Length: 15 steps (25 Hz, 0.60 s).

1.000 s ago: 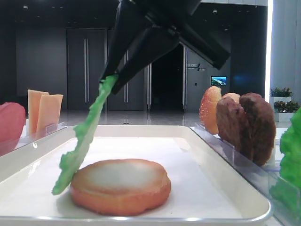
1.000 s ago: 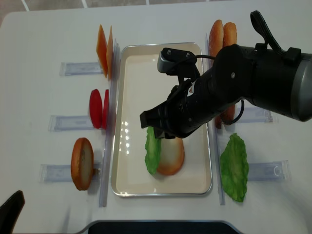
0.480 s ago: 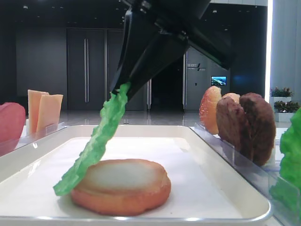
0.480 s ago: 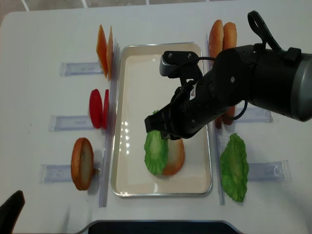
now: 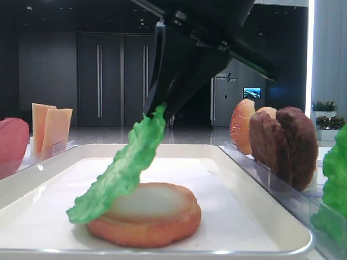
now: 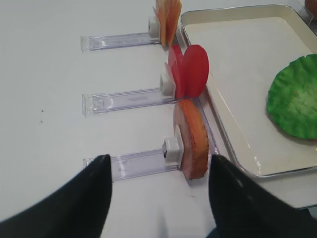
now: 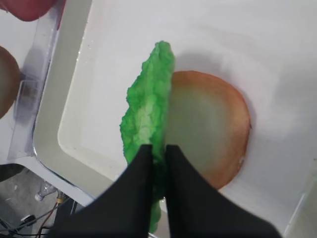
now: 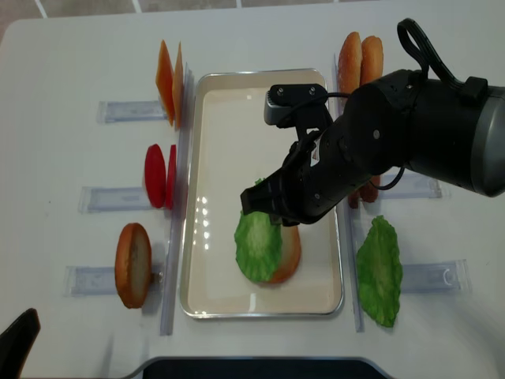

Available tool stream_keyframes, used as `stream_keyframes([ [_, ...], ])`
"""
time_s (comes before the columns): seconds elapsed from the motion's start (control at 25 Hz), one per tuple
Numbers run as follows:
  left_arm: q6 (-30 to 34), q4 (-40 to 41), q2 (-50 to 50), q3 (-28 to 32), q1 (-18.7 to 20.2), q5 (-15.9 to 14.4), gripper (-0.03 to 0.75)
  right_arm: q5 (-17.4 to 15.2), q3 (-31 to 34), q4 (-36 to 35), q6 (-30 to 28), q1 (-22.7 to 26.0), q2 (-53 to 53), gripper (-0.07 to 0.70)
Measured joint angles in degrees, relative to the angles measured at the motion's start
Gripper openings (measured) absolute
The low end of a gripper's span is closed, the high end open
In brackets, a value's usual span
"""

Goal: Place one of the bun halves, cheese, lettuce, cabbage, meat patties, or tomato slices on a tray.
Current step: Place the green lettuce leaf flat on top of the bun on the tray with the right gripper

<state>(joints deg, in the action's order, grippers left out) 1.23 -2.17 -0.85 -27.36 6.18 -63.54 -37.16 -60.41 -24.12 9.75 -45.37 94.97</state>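
Observation:
My right gripper is shut on the rim of a ruffled green lettuce leaf. The leaf slants down from the fingertips and its lower part lies over the left side of a bun half. That bun lies flat on the white tray, near its front end. In the wrist view the lettuce covers the bun's left edge. My left gripper hangs open over the bare table, left of the tray, with nothing between its fingers. No cabbage shows as such.
Left of the tray, clear holders carry cheese slices, tomato slices and an upright bun half. On the right stand two bun halves, dark meat patties and a second green leaf.
The right gripper has moved right over the tray. The lettuce has swung from nearly upright beside the bun to leaning flat across its left part.

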Motion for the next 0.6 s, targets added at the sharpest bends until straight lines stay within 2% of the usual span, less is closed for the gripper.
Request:
stream_keyframes([
  [0.6,0.0,0.0,0.0,0.0,0.0,0.0,0.471,-0.1,0.0,0.7,0.6,0.0,0.0,0.068],
])
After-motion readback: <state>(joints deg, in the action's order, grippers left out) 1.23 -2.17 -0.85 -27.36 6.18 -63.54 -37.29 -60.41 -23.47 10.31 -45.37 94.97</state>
